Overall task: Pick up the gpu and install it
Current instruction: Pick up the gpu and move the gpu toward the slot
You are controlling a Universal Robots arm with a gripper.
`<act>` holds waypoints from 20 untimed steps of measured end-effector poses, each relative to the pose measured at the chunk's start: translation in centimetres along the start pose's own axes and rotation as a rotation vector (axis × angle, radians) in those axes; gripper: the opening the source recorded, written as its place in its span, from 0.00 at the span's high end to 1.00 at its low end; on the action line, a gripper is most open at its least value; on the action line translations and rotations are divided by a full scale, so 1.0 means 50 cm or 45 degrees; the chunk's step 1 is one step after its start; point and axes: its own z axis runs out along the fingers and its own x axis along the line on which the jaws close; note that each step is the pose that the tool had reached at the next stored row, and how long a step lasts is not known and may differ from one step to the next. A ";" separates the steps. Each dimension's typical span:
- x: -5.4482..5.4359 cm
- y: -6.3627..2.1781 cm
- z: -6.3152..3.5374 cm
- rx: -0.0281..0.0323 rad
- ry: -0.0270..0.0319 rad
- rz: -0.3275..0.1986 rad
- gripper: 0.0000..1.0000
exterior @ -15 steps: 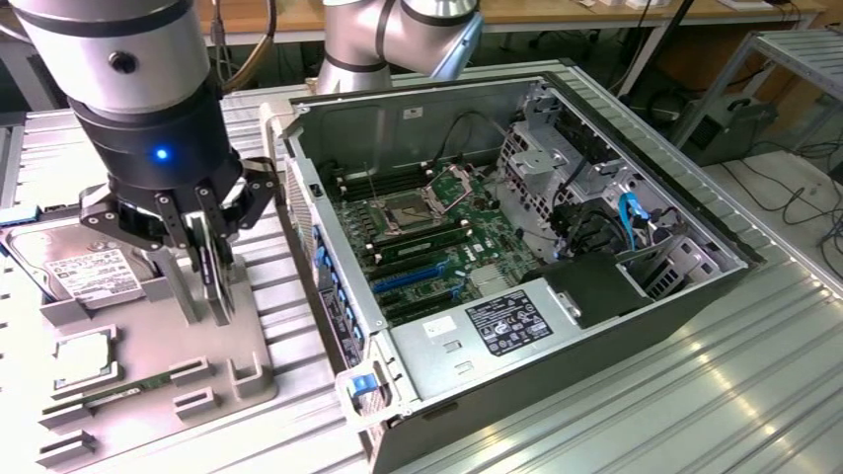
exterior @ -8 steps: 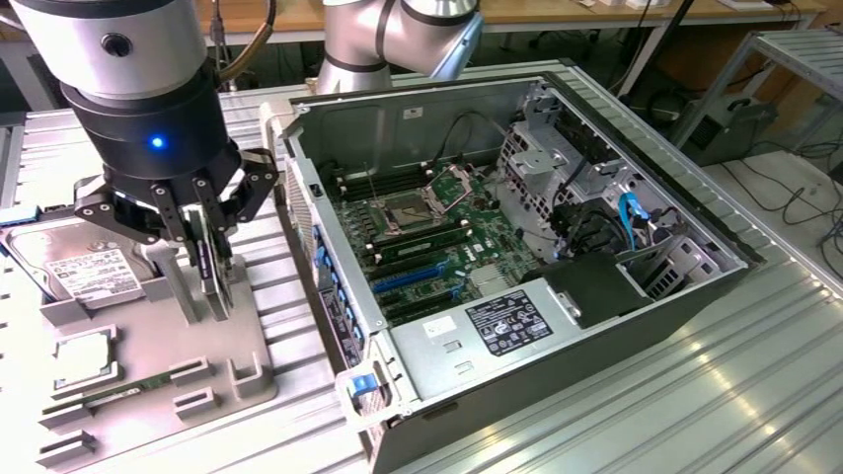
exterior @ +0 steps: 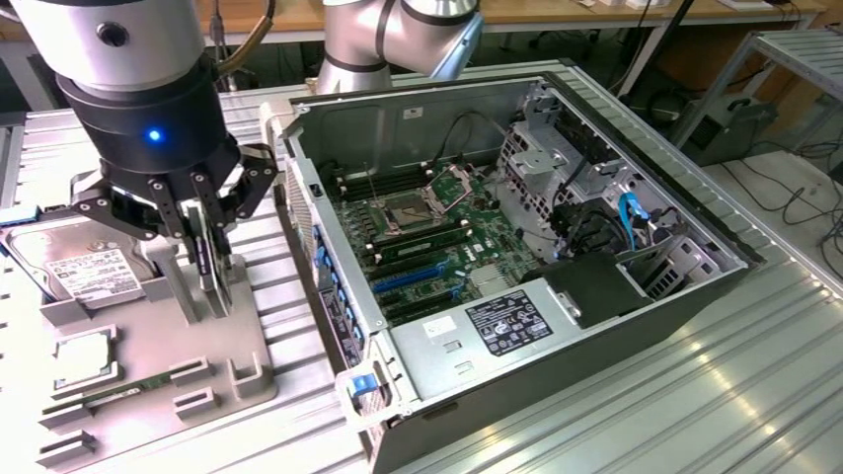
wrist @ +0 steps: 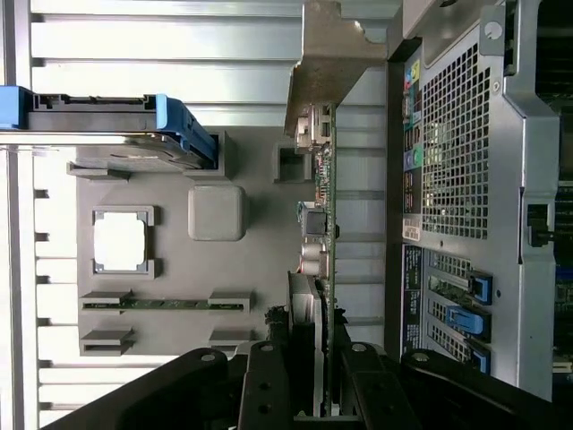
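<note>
Where the gripper (exterior: pixel 200 247) hangs: over the grey tray (exterior: pixel 231 370) at the exterior view's left, just beside the open computer case (exterior: pixel 593 365).
Jaws: pinched on the gpu (exterior: pixel 215 288), one dark finger against each face; in the wrist view the card's edge runs straight in between the fingers (wrist: pixel 269 385).
Gpu: upright and edge-on to both cameras, so its chips cannot be made out (the wrist view gives little more than a thin green line with a few connectors).
Bracket (wrist: pixel 333 63): pale metal, at the end of the card away from the gripper; its tip is cut off by the picture's edge.
Gpu's lower edge: visible below the fingers, to the right of a tray post in the exterior view; whether it sits in the tray's slot or hangs clear of it cannot be told.
Hard drive (exterior: pixel 73 269): lies at the tray's corner toward the exterior view's left, partly covered by the gripper.
Processor (exterior: pixel 82 355): flat in its square pocket, well apart from the gpu.
Memory stick (exterior: pixel 125 387): in a narrow slot next to the processor, too small to read.
Motherboard (exterior: pixel 421 237): exposed inside the case, with blue slots (exterior: pixel 402 281); the far bays are tangled with cables.
Table (exterior: pixel 685 415): ribbed metal under the tray and the case.
</note>
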 end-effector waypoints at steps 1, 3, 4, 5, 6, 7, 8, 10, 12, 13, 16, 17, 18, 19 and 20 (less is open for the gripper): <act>0.000 0.000 -0.006 -0.0001 -0.0001 0.000 0.73; -0.001 0.001 -0.019 -0.0001 0.0000 0.000 0.73; -0.001 0.001 -0.025 -0.0001 0.0000 0.000 0.73; -0.001 0.001 -0.032 -0.0002 -0.0001 0.000 0.73; -0.001 0.002 -0.040 -0.0001 0.0000 0.000 0.73; -0.001 0.002 -0.046 0.0000 0.0001 0.000 0.73; -0.001 0.002 -0.053 -0.0002 -0.0001 0.000 0.73; -0.002 0.003 -0.067 0.0000 0.0001 0.000 0.73; -0.002 0.003 -0.083 -0.0002 -0.0002 0.000 0.73; -0.003 0.004 -0.097 0.0000 0.0000 0.000 0.73; -0.003 0.005 -0.120 0.0000 0.0000 0.000 0.73; -0.003 0.005 -0.127 -0.0001 -0.0001 0.000 0.73; -0.004 0.005 -0.134 -0.0001 0.0000 0.000 0.73; -0.004 0.005 -0.139 -0.0001 -0.0001 0.000 0.73; -0.004 0.006 -0.145 -0.0001 -0.0001 0.000 0.73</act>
